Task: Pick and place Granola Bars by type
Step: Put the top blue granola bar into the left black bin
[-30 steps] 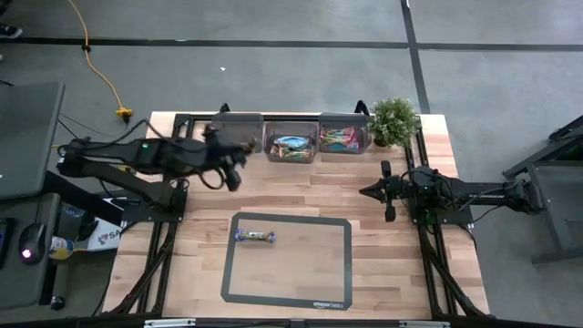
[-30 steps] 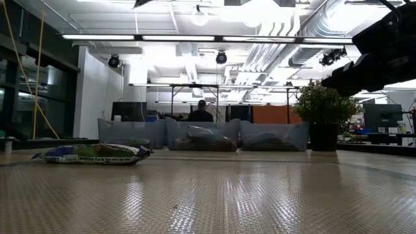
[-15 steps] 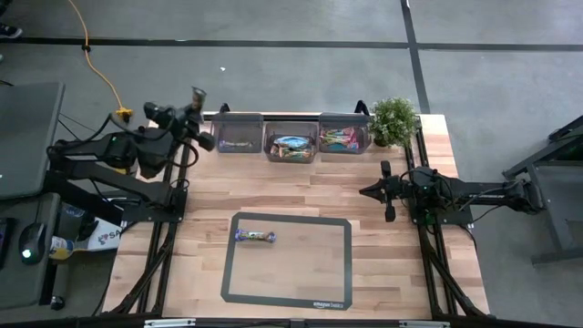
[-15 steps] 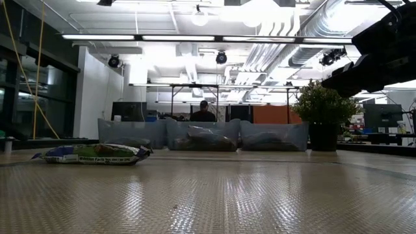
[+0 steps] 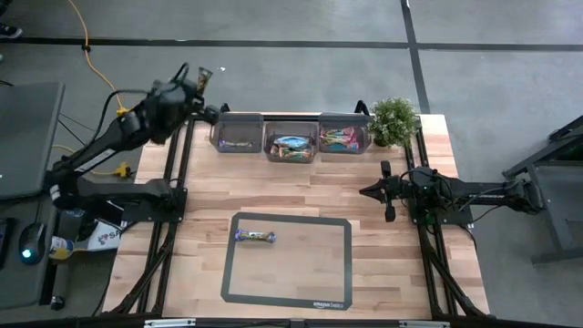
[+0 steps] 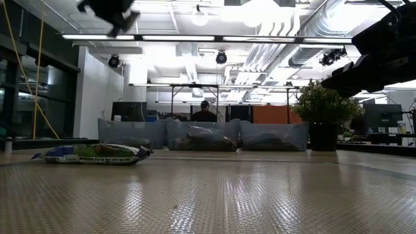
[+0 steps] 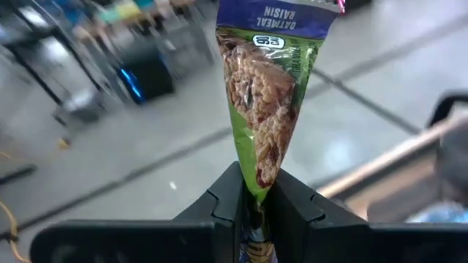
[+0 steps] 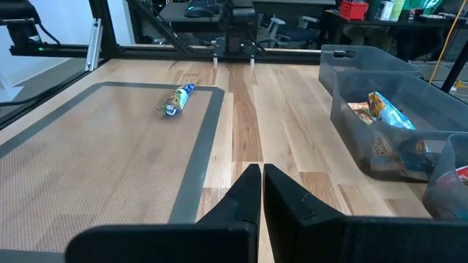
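My left gripper is raised just beyond the table's far-left corner, left of the bins, and is shut on a granola bar with a purple top and a green wrapper. In the low view it shows dark at the top left. A second bar, purple-blue, lies flat on the grey-edged mat; it also shows in the right wrist view. Three clear bins stand in a row at the far edge; the middle and right ones hold bars. My right gripper waits shut at the right. My left gripper pinches the bar's near end between its two fingers. The bar sticks straight out past the fingertips, in line with the fingers. It is lifted clear of the table and everything on it.
A potted plant stands at the far right, next to the right bin. A yellow cable runs over the floor beyond the table's far-left corner. Bare wood lies between the mat and the bins.
My left gripper has swung from above the table in front of the left bin toward the far-left corner and past the far edge, turning to point away from the table. It has stayed shut on the bar, which went with it.
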Motion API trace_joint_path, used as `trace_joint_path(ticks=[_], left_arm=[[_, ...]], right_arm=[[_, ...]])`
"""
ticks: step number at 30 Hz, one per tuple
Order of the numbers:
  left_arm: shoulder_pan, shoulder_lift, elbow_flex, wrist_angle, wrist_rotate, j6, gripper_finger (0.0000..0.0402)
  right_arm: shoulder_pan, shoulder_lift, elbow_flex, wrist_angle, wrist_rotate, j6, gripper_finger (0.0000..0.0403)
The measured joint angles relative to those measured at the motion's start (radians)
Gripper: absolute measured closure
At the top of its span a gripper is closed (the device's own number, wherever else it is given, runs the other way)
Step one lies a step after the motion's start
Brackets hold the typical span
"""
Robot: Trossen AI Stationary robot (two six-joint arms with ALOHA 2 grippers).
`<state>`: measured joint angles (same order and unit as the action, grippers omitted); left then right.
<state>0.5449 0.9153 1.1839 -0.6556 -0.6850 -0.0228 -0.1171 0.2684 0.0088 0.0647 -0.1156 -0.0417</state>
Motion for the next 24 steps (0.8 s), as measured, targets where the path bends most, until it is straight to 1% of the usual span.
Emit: trace_joint_path(ticks=[4, 6, 10, 12, 14, 16, 20, 24], left_arm=[[0.208, 0.099, 0.0, -0.002, 0.28, 0.038, 0.0356], [0.281, 0.158, 0.0, -0.002, 0.406, 0.061, 0.0356], [0.376, 0.269, 0.0, -0.022, 0.573, 0.077, 0.0356], [0.412, 0.314, 0.0, -0.039, 0.644, 0.124, 0.0356], [0.443, 0.357, 0.0, -0.077, 0.715, 0.209, 0.0356], [0.459, 0.392, 0.0, -0.119, 0.755, 0.303, 0.0356], [0.456, 0.459, 0.0, -0.183, 0.755, 0.462, 0.0356], [0.442, 0.506, 0.0, -0.213, 0.777, 0.607, 0.0356]], right_arm=[[0.0, 0.0, 0.0, 0.0, 0.0, 0.0, 0.0402], [0.0, 0.0, 0.0, 0.0, 0.0, 0.0, 0.0402], [0.0, 0.0, 0.0, 0.0, 0.0, 0.0, 0.0402], [0.0, 0.0, 0.0, 0.0, 0.0, 0.0, 0.0402], [0.0, 0.0, 0.0, 0.0, 0.0, 0.0, 0.0402], [0.0, 0.0, 0.0, 0.0, 0.0, 0.0, 0.0402], [0.0, 0.0, 0.0, 0.0, 0.0, 0.0, 0.0402], [0.0, 0.0, 0.0, 0.0, 0.0, 0.0, 0.0402]])
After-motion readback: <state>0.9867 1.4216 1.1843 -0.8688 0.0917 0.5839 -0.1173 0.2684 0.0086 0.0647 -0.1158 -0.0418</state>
